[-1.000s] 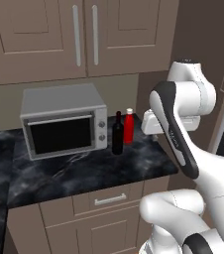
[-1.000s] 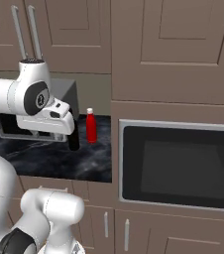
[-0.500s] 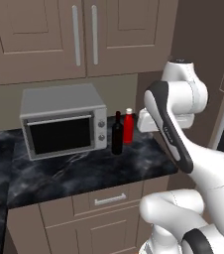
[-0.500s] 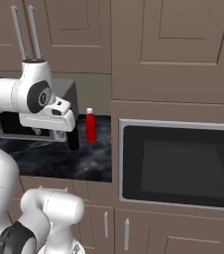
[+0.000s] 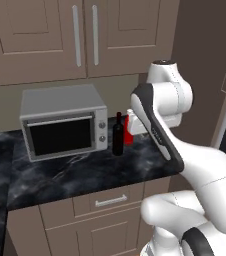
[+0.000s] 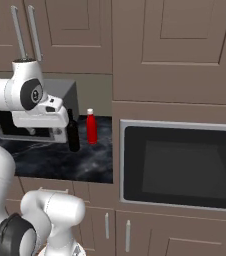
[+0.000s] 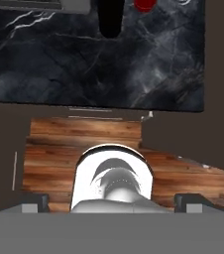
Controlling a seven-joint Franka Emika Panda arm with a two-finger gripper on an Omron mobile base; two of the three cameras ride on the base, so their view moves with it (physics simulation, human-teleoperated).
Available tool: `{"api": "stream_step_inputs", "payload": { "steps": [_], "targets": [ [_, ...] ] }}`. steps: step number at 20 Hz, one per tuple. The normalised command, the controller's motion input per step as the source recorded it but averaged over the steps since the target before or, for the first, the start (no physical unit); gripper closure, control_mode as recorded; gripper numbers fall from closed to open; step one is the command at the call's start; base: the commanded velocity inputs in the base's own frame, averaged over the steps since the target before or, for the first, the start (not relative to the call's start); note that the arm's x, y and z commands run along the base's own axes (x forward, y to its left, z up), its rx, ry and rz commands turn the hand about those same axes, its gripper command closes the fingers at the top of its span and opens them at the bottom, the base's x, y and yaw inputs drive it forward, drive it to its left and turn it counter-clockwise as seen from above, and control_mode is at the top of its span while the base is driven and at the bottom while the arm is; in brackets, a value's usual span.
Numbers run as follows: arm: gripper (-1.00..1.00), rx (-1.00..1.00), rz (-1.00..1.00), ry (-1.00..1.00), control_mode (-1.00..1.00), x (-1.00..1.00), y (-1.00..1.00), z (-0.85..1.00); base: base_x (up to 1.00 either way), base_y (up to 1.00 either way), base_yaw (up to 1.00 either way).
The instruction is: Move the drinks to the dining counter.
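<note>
The gripper (image 7: 112,201) is held with its jaws spread wide and empty. The upright wine bottle (image 7: 109,19) is found ahead of and below it, the red bottle (image 7: 144,5) just beside.

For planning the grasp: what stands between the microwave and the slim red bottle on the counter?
The tall dark wine bottle stands between microwave and slim red bottle, seen in both base views.

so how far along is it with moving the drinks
Nothing looks done yet: the dark wine bottle and slim red bottle stand beside the microwave on the cabinet counter. The gripper holds nothing, jaws open above the counter edge. Every move is left.
</note>
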Motion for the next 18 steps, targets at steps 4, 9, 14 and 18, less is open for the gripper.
{"api": "stream_step_inputs", "payload": {
  "steps": [4,9,14,18],
  "targets": [
    [-1.00,0.00,0.34,-0.02,-1.00,0.03,-0.04,0.00,0.00,0.00,0.00],
    [-1.00,0.00,0.43,-0.06,-1.00,0.00,-0.06,0.00,0.00,0.00,0.00],
    [-1.00,0.00,0.35,-0.02,-1.00,0.06,-0.01,0.00,0.00,0.00,0.00],
    [-1.00,0.00,0.21,-0.06,-1.00,0.14,0.05,0.03,0.00,0.00,0.00]
  ]
}}
